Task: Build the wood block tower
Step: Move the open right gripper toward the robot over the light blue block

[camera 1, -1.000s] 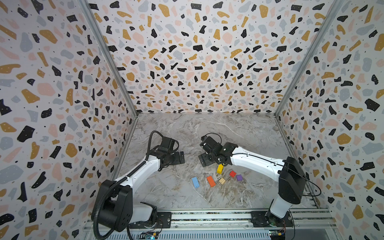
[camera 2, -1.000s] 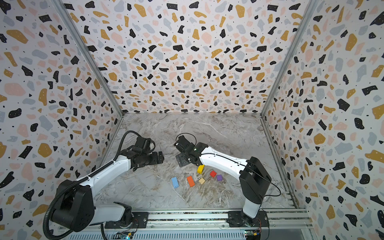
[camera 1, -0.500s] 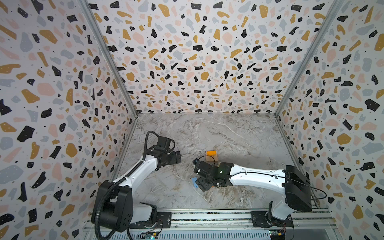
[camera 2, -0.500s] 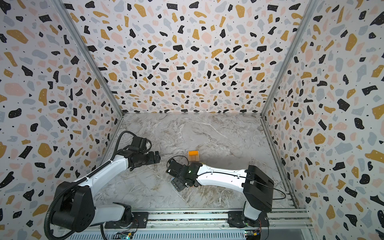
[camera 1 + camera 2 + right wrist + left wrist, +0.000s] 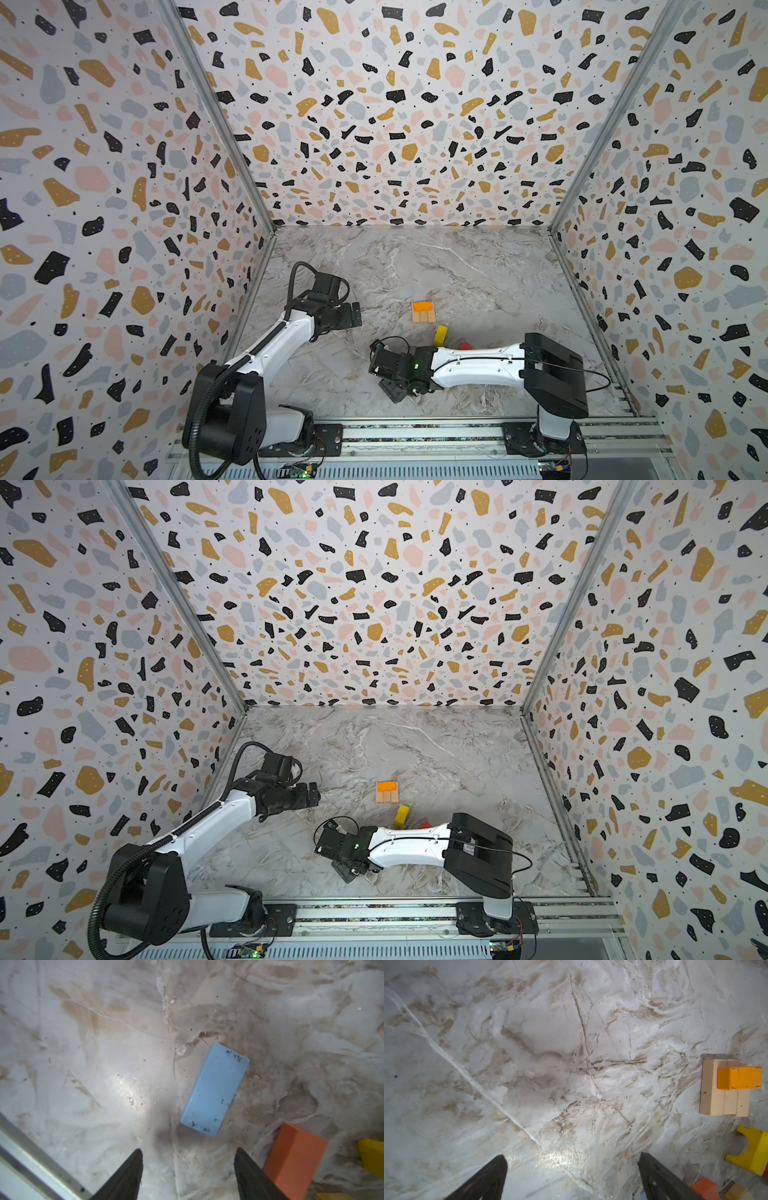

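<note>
In both top views the tower [image 5: 423,311] is standing near the centre of the table [image 5: 457,257]. It consists of three tan oblongs [image 5: 716,1103] lying side by side, with an orange-yellow block [image 5: 739,1077] lying across their 12 o'clock end.

The left gripper [image 5: 354,316] is hovering at 9 o'clock of the tower, jaws spread wide and holding nothing. The right gripper [image 5: 392,388] is sitting low at 7 o'clock of the tower, jaws apart and empty.

In the right wrist view a blue block [image 5: 215,1089] is lying flat just ahead of the fingertips [image 5: 133,1169], untouched. An orange block [image 5: 295,1157] is resting near it, not touching.

A yellow arch block [image 5: 440,334] is lying at 5 o'clock of the tower. A red cube [image 5: 465,345] is lying at 4 o'clock, partly hidden by the right arm.
</note>
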You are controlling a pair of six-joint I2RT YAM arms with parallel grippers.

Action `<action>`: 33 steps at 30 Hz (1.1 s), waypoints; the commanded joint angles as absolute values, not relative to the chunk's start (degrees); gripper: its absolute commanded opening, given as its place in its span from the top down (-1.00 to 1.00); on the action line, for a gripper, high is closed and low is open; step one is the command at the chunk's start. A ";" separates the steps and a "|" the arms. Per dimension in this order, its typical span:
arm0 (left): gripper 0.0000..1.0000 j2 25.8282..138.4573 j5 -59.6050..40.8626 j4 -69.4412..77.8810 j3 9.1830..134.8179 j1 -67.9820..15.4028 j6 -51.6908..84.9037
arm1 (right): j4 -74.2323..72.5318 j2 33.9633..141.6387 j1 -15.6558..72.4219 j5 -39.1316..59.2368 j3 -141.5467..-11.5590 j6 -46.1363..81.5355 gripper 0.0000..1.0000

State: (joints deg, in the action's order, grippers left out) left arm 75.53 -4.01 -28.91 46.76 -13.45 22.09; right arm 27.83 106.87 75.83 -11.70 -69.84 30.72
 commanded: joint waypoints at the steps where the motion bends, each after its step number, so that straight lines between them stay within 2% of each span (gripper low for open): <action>1: -1.00 74.15 -4.56 -29.42 47.20 -13.01 21.62 | 29.57 107.74 75.96 -15.82 -73.07 33.60 -0.40; 13: -1.00 73.89 -4.75 -29.50 47.02 -13.01 21.87 | 30.53 110.77 73.19 -19.42 -74.27 35.54 -0.39; 33: -1.00 74.18 -5.01 -29.54 47.46 -13.01 21.96 | 28.65 105.13 67.32 -20.04 -67.00 32.96 -0.36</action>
